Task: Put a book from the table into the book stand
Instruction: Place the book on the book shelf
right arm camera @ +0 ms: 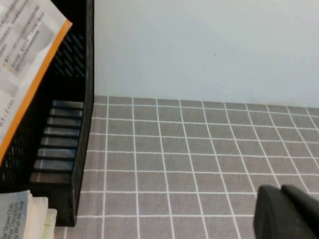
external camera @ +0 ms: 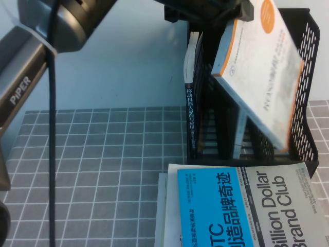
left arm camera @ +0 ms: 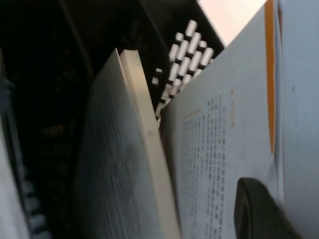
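My left gripper [external camera: 240, 8] reaches in at the top of the high view, shut on the upper end of a white book with an orange edge [external camera: 262, 67]. The book hangs tilted, its lower end inside the black mesh book stand [external camera: 308, 77]. In the left wrist view one black finger [left arm camera: 259, 209] presses on the book's cover [left arm camera: 219, 139], next to another book's pages [left arm camera: 134, 149]. My right gripper [right arm camera: 286, 209] is shut and empty, over the grey grid mat to the right of the stand [right arm camera: 82, 99]; it is out of the high view.
A dark-spined book [external camera: 191, 87] stands in the stand's left slot. A stack of books [external camera: 241, 206], blue and grey covers on top, lies in front of the stand. The grey grid mat [external camera: 103, 164] stretches to the left.
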You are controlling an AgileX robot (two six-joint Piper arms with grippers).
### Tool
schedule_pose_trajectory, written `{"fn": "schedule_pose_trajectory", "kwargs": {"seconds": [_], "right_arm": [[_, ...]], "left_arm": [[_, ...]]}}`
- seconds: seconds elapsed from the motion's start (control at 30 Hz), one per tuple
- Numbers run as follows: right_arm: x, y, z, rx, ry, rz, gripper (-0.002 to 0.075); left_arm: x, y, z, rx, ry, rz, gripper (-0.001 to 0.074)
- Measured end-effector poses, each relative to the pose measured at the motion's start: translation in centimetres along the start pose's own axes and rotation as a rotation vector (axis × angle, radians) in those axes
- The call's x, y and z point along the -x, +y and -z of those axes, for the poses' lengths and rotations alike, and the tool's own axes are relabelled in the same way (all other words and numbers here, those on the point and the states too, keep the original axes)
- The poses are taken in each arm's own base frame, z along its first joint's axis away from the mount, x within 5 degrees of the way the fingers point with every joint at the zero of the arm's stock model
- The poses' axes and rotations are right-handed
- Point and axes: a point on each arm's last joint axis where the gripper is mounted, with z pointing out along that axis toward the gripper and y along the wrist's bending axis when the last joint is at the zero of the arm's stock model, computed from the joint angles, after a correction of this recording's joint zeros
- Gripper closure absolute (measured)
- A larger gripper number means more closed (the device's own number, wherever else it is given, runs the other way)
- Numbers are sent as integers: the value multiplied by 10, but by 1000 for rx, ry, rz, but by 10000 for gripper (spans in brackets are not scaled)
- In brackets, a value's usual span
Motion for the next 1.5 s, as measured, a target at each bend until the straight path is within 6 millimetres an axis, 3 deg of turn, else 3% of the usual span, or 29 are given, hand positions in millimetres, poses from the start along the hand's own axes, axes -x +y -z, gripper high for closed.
{"fn": "schedule_pose_trajectory", "kwargs": {"seconds": [0.17, 0.43, 0.73, 1.13, 1.2, 1.4, 1.5], "right_arm": [[-2, 1, -1, 8, 5, -10, 729], [-6, 2, -4, 10, 12, -14, 729], [-21, 6, -12, 33, 54, -44, 729], [-21, 8, -12, 47, 44, -73, 729], [-21, 8, -12, 48, 42, -74, 729], [-21, 8, -12, 57, 44, -90, 729], [-21, 9, -12, 68, 48, -105, 729]], "left_arm": [[-5, -7, -6, 118, -62, -36, 632], [-11, -24, -25, 67, -145, 1, 632], [-21, -7, -61, 140, -143, 65, 632], [-33, 3, -99, 111, -170, 117, 622], [-33, 4, -102, 104, -177, 120, 569], [-26, -2, -99, 53, -238, 115, 276], [-25, -3, -99, 47, -244, 110, 248]]}}
